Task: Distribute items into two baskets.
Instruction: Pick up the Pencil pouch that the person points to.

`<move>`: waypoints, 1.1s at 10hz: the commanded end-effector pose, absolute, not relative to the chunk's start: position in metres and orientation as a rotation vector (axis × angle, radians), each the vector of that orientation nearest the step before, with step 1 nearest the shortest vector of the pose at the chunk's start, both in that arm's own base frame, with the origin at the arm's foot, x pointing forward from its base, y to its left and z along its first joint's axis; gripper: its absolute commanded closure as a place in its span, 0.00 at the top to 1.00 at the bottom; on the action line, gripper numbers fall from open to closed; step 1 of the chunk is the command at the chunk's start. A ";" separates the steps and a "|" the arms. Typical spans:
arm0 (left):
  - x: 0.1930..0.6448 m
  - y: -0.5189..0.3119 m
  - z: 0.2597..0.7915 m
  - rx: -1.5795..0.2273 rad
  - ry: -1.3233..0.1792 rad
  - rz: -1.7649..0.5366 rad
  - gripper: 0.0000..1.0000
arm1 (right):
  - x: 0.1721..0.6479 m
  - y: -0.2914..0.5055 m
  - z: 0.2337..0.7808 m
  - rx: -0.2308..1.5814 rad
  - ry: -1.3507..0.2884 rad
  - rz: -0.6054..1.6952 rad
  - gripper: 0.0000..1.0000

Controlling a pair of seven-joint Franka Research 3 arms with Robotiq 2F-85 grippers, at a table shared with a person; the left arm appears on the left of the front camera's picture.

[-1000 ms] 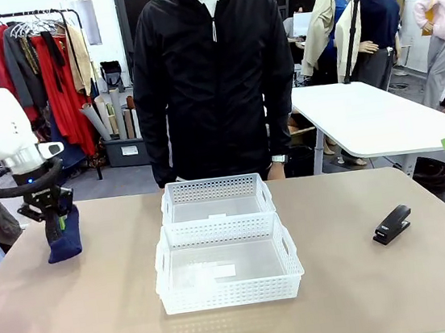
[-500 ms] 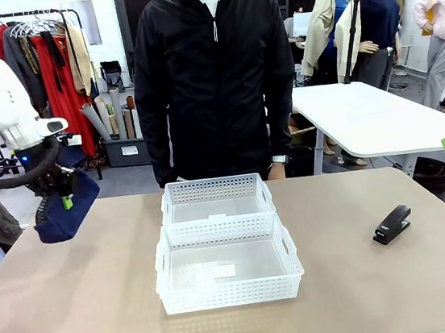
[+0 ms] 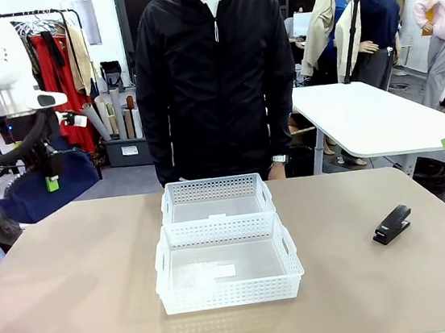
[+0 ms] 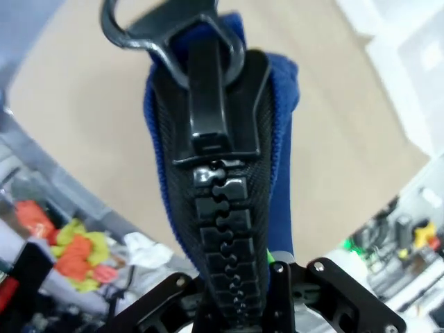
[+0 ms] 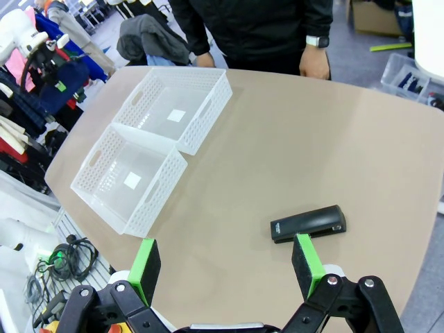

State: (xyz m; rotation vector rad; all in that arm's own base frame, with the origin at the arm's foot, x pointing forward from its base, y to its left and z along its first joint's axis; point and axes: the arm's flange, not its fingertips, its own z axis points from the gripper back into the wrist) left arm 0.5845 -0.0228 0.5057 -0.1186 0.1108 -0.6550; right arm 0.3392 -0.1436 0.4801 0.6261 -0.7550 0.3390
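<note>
Pouch (image 3: pixel 44 200), navy and soft, is clamped in my left claw (image 3: pixel 49 173), whose jaws are squeezed tight on the fabric beside its black zipper (image 4: pixel 220 229). The zipper runs straight out from between my fingers and ends in the ring pull (image 4: pixel 118 31) at the far tip. Claw and pouch hang in the air, clear of the worktop (image 3: pixel 84 297), whose corner lies below them. Off to that claw's right, toward the middle of the worktop, stand the two white baskets, end to end and touching. The far basket (image 3: pixel 215 186) is closer to the person (image 3: pixel 216 78) across from me and the near basket (image 3: pixel 230 294) closer to my side, each with a small white label on its floor. My right claw (image 5: pixel 225 267) is spread wide, released, high above the worktop. Below and ahead of it, close to one green pad (image 5: pixel 306 262) in its wrist view, the black stapler (image 5: pixel 309 223) lies flat on the worktop, well apart from the baskets, which sit farther out beyond my other pad.
</note>
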 end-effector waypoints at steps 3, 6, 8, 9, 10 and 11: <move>0.564 -0.029 0.550 -0.051 0.115 -0.862 0.00 | 0.340 -0.143 0.481 0.631 -0.764 0.342 1.00; 0.554 -0.034 0.564 -0.041 0.160 -0.885 0.00 | 0.340 -0.143 0.481 0.631 -0.764 0.342 1.00; 0.559 -0.036 0.562 -0.065 0.108 -0.864 0.00 | 0.340 -0.143 0.481 0.631 -0.764 0.342 1.00; 0.559 -0.036 0.562 -0.065 0.108 -0.864 0.00 | 0.340 -0.143 0.481 0.631 -0.764 0.342 1.00; 0.559 -0.036 0.562 -0.065 0.108 -0.864 0.00 | 0.340 -0.143 0.481 0.631 -0.764 0.342 1.00; 0.559 -0.036 0.562 -0.065 0.108 -0.864 0.00 | 0.340 -0.143 0.481 0.631 -0.764 0.342 1.00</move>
